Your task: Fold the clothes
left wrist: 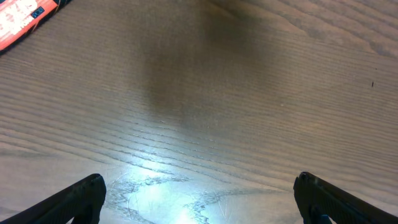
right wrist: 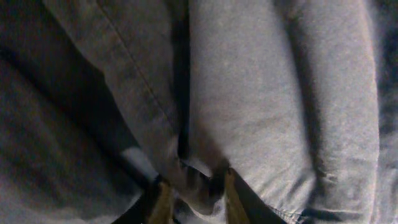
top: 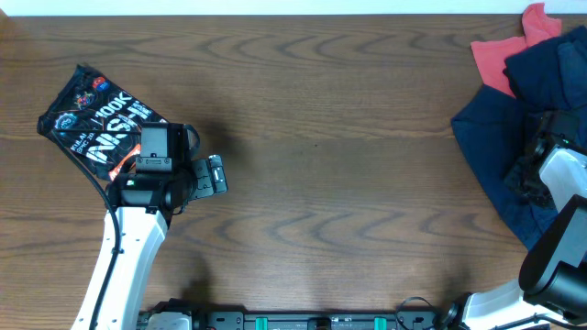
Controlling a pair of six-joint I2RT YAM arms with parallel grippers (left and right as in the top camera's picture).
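while one black printed garment (top: pixel 92 124) lies folded at the upper left of the surface (top: pixel 348 137), we judge the rest undone: the navy garment (top: pixel 486 137) and a red garment (top: pixel 495 60) sit heaped at the right edge. our right jaws pinch a navy fold; our left jaws hang spread over bare wood, holding nothing.

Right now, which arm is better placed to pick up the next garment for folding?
Right. The right gripper is down in the navy garment, a fold pinched between its fingers. The left gripper hangs open over bare table beside the black printed shirt, far from that garment.
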